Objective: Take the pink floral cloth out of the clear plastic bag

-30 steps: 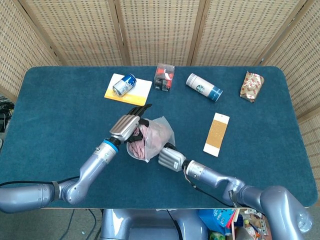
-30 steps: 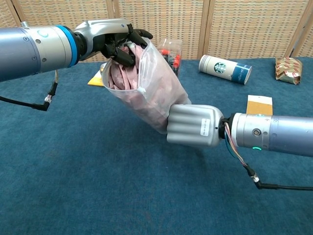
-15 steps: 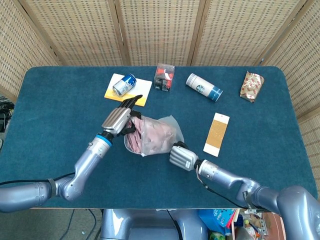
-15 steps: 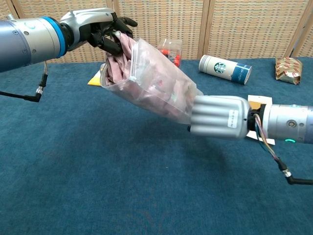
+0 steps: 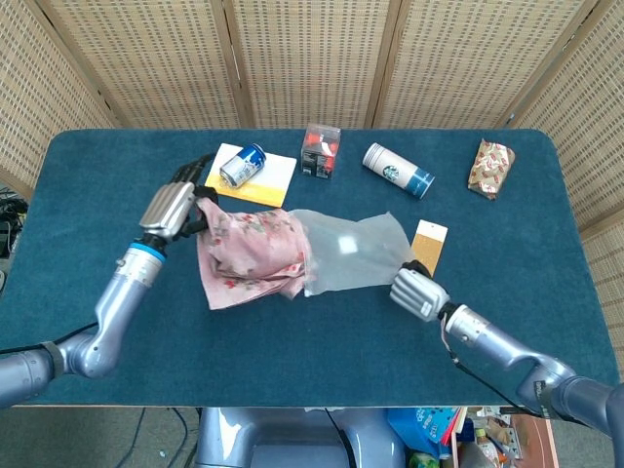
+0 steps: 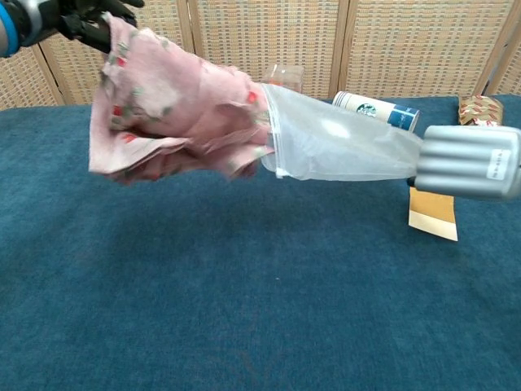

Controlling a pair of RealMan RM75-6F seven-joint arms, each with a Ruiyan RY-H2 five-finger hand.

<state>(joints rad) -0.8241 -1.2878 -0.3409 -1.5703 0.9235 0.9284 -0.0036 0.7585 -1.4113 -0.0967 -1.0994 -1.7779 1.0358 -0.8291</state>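
The right hand [image 5: 418,293], silver and closed up tight, holds the shut end of the clear plastic bag [image 5: 353,253] above the blue table [image 5: 117,322]. The bag is stretched out flat in the air. The pink floral cloth [image 5: 249,255] sticks out of the bag's open mouth, and most of it is outside now. The left hand [image 5: 174,207] pinches the far corner of the cloth with its dark fingers and holds it up.

Farther back lie a tan flat card [image 5: 423,258], a blue can [image 5: 242,164] on a yellow pad [image 5: 263,180], a small clear box [image 5: 321,149], a white paper cup [image 5: 398,170] on its side, and a shiny snack packet [image 5: 491,167].
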